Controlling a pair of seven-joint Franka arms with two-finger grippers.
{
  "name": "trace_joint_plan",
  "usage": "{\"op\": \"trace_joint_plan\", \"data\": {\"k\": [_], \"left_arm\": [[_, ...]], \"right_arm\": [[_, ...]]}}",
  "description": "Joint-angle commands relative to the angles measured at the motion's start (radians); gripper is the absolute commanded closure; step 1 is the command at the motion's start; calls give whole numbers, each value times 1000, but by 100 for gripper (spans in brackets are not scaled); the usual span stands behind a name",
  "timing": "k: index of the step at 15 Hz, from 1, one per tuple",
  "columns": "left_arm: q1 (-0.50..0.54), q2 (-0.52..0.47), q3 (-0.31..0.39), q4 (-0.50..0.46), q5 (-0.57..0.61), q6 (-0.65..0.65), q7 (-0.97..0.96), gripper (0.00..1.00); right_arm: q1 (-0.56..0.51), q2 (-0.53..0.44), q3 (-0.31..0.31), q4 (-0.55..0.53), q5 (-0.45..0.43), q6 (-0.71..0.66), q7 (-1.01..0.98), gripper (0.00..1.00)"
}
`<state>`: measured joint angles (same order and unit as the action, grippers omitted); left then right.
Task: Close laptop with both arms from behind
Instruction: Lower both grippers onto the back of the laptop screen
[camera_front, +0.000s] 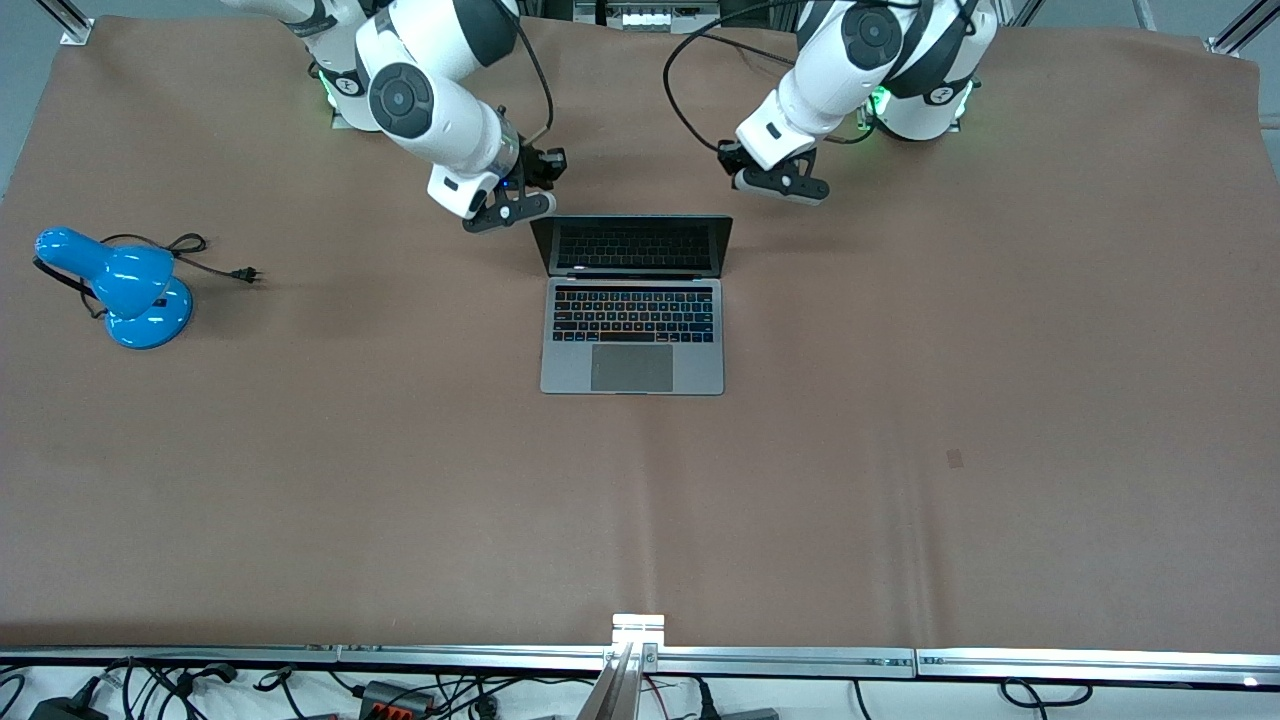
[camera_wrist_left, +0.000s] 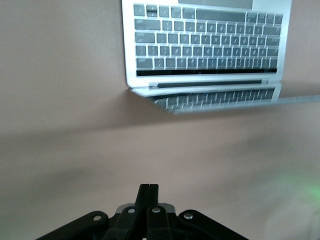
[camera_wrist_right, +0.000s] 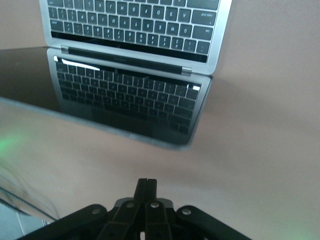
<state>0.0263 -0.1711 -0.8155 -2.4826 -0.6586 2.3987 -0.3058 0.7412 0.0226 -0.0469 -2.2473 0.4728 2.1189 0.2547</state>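
Brown matting covers the whole table (camera_front: 900, 450), and the laptop (camera_front: 633, 330) sits open near its middle, keyboard and trackpad facing up, dark screen tilted back toward the robots' bases and mirroring the keys.

Both grippers hang on the base side of the screen. The right gripper (camera_front: 510, 208) is over the mat just beside the lid's top corner at the right arm's end; whether it touches the lid cannot be told. In the right wrist view its 2 fingers (camera_wrist_right: 147, 186) are pressed together, holding nothing, with the screen edge ahead of them. The left gripper (camera_front: 782, 186) is over the mat near the lid's other top corner, clearly apart from it. Its 2 fingers (camera_wrist_left: 148, 191) are likewise pinched together on nothing in the left wrist view.

Well apart, toward the right arm's end of the table, a blue desk lamp (camera_front: 125, 287) rests on the mat with its black cord and plug (camera_front: 215, 260) lying loose beside it.
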Motion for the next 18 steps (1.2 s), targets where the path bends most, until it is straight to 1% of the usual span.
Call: {"op": "trace_joint_plan", "data": {"k": [1,4,7,11,12,13,14,16,18], "left_arm": [[20,149,-11,59,-16,86,-7,100],[18,220,-11,93,-15,158,-7,100],[23,291,-2,137,-10,212,-6,100],[37,367,39,197,14,227,-6,100],[38,389,44,215,40,229,-6,100],[37,409,71,238,68,229,-6,100],[32,421,84,251,79,229,-6,100],[32,462,88,274,85,229,-6,100],[29,505,120,307,126,229,-7,100]], "right_arm": [[9,31,-7,0,27,62,6,100],[9,59,-7,35,27,111,29,100],[3,71,-11,84,18,133,52,100],[-28,118,-17,129,-5,170,51,100],[-28,138,-17,138,-5,180,51,100],[-28,157,-17,141,-6,197,51,100],[-28,178,-17,150,-6,219,46,100],[-31,235,-17,193,-6,236,41,100],[-52,289,-19,253,-25,234,41,100]]}}
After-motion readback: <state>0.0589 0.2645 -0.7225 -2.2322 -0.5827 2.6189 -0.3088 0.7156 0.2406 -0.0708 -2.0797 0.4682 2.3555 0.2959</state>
